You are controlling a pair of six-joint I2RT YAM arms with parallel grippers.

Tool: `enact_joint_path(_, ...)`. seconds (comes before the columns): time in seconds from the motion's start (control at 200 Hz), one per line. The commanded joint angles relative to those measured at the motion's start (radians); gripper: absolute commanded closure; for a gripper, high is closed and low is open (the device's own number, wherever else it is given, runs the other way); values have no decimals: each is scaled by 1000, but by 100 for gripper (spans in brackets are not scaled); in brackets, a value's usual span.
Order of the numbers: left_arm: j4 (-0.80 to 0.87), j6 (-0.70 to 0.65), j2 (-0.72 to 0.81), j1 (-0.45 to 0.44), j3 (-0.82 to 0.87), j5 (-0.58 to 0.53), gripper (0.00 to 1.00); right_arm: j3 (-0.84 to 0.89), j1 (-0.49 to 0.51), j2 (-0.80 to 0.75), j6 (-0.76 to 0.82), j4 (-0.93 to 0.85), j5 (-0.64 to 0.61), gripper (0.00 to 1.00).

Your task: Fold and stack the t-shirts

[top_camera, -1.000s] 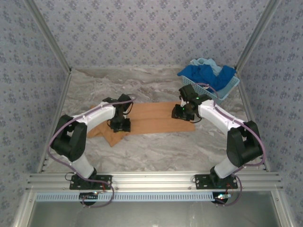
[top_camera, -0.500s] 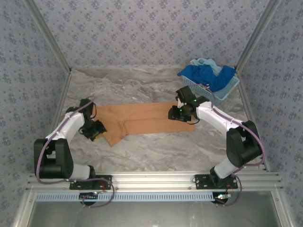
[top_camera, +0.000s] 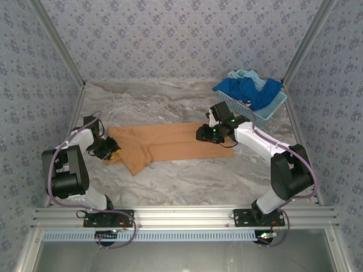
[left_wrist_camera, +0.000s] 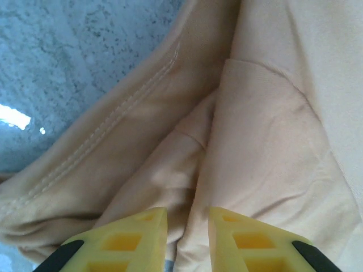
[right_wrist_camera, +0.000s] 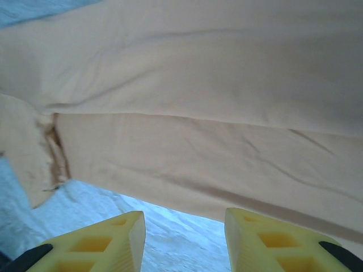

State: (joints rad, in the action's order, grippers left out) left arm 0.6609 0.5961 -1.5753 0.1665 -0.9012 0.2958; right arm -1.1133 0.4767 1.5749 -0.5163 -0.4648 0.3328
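An orange-tan cloth t-shirt (top_camera: 170, 144) lies mid-frame on the marble worktop (top_camera: 187, 181), long axis left to right. The left claw (top_camera: 112, 153) is nearly closed over the frame-left sleeve, grip unclear, while the right claw (top_camera: 199, 136) hovers open and empty at the opposite end.

You can't tell whether the left claw (left_wrist_camera: 187, 221) grips the orange shirt (left_wrist_camera: 266, 130). Basket (top_camera: 271, 110) holds the blue shirts (top_camera: 249, 90).

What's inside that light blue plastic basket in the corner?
Crumpled royal blue cloth and pale aqua cloth heap out of the light blue perforated plastic basket. Anything beneath them is covered.
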Motion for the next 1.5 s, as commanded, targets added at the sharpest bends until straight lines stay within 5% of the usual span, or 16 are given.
enact_joint_path(0.0, -13, -43, -12, 5, -22, 1, 74, 29, 5, -31, -32, 123, 113, 55)
enact_joint_path(0.635, -79, -52, -37, -5, -31, 26, 82, 46, 0, -20, -60, 141, 126, 56)
enact_joint_path(0.864, -83, -50, -12, -5, -30, 31, 98, 48, -1, -34, -60, 131, 121, 56)
enact_joint_path(1.159, 84, -21, 48, -6, -125, 2, 100, 53, -1, -47, -58, 118, 120, 57)
enact_joint_path(1.494, 246, -21, -63, -9, -342, -15, 100, 53, -6, -41, -59, 111, 124, 57)
